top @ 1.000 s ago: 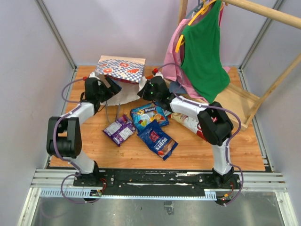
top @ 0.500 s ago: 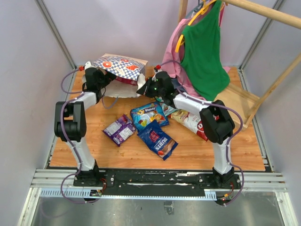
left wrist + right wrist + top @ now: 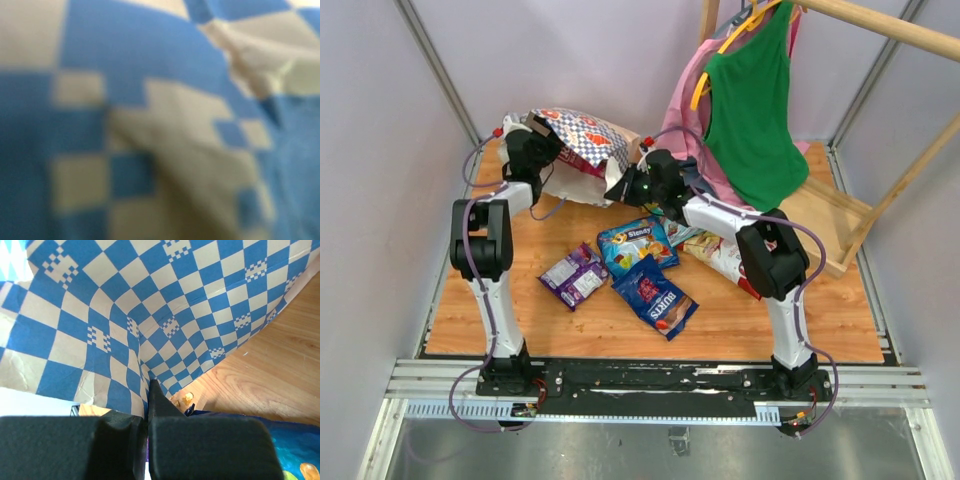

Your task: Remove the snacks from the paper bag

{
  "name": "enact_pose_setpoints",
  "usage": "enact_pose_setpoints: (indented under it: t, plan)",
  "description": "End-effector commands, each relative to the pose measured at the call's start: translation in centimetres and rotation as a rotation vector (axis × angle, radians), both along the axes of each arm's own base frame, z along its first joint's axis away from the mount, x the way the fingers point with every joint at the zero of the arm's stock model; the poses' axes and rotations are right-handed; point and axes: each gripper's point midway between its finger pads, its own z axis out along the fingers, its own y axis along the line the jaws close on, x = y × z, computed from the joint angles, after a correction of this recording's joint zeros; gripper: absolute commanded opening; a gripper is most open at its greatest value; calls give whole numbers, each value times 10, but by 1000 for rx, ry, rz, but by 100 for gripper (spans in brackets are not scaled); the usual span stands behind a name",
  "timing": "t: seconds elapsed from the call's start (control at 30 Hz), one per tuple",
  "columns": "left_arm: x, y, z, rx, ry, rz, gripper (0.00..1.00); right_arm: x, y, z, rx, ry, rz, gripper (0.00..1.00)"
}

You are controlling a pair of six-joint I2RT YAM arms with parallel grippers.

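From above, you are holding the edge of the paper bag's mouth with the right pincer and reaching in with the left, likely to take out whatever is left inside. The left pincer (image 3: 538,150) is reaching in at the bag's far-left side, but you cannot tell here whether it is gripping. The right pincer (image 3: 618,186) is meeting the bag's lower right corner. Five snacks are lying on the counter nearer the bases than the right pincer: a blue packet (image 3: 637,245) just beside it, a light blue packet partly under the right arm, a purple packet (image 3: 575,275) and a dark blue packet (image 3: 657,296) further back, and a red-and-white packet (image 3: 725,262) partly under the right forearm. A reddish strip is showing at the bag's mouth, too small to identify. Through the left wrist camera you are getting only blurred blue and tan checks; the fingers are hidden, so their state is unclear. Through the right wrist camera, the right pincer (image 3: 148,405) is clamping narrowly on a fold of the checked bag (image 3: 150,305), with bare counter (image 3: 250,370) and the blue packet (image 3: 280,450) to its right.
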Motion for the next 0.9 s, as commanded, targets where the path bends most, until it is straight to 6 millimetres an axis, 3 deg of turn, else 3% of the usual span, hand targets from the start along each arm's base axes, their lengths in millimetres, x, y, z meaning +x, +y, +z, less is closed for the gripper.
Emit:
enact_pose_setpoints:
  t: [0.0,0.23,0.53,0.77,0.8,0.87]
  plan:
    - [16,-18,15,-34,-55,-20,100,-3,3,-6,-13,18,49,1]
    - [57,-31,-2,57,67,30,100,-3,2,-5,-19,6,69,1]
    - [98,-35,-45,127,245,89,99,3,-4,-5,-11,12,74,1]
    - [93,-41,-75,161,283,60,99,17,-24,-5,26,33,43,1]
    - [88,-42,-75,168,276,53,99,19,-29,-4,31,34,33,1]
    - [79,-41,-50,183,197,52,99,24,-37,-2,38,29,15,1]
